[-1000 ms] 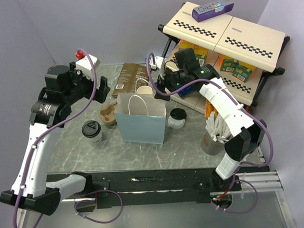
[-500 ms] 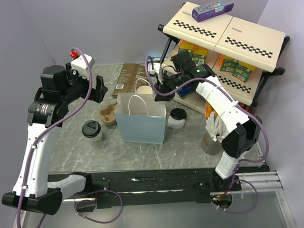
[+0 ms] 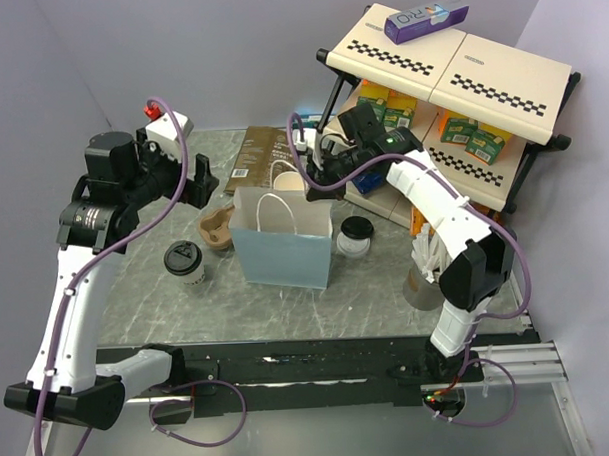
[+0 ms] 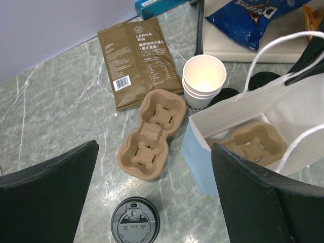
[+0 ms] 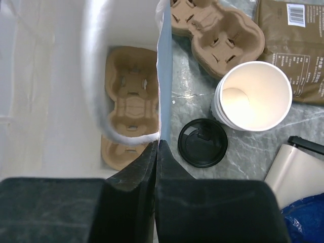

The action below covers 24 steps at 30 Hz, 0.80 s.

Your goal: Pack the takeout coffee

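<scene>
At the back rim of the paper bag (image 3: pixel 283 251), the right end effector (image 5: pixel 157 152) was clamped shut on the bag's thin wall. The left end effector (image 3: pixel 203 182) was held wide apart above the surface (image 3: pixel 157 313), with nothing gripped. One lidded coffee cup (image 3: pixel 184 262) was seen upright on the surface left of the bag, and a second lidded cup (image 3: pixel 356 234) just beside its right side. A pulp carrier (image 4: pixel 253 144) was seen lying inside the bag.

A robot lab's mock café: plain walls (image 3: pixel 228 51), marble tabletop (image 3: pixel 152 305), snack rack (image 3: pixel 485 82)
</scene>
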{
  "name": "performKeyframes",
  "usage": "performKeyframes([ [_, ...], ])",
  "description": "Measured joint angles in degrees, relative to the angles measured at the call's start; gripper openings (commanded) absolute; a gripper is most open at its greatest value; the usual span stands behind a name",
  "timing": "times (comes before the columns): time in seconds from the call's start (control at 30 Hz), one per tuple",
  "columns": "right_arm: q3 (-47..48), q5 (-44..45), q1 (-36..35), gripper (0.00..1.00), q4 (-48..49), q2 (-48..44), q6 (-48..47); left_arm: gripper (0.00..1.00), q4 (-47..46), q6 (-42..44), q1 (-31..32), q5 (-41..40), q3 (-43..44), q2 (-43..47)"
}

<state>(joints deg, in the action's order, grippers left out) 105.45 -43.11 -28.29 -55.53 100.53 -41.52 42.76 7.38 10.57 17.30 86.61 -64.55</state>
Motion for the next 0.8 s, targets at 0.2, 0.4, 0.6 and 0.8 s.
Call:
performKeyframes([
  [0.2,-2.95,1.44,-1.84,0.0,1.81,-3.28,-0.76,0.99,-0.07,0.76,0.0,0.02,-1.38,0.39],
  [0.4,-20.5,7.82,-8.72,0.0,11.98,-19.93,0.04,1.0,-1.05,1.18,-0.02,-0.04,-7.04,2.27],
  [0.6,-30.21,13.99,-14.69,0.0,20.15,-29.55,1.25,0.99,-1.86,1.55,-0.04,0.09,-10.05,2.6],
  [0.8,-36.72,19.39,-19.47,0.0,25.68,-34.64,-0.37,1.0,-2.64,1.55,-0.04,0.9,-11.67,2.86],
])
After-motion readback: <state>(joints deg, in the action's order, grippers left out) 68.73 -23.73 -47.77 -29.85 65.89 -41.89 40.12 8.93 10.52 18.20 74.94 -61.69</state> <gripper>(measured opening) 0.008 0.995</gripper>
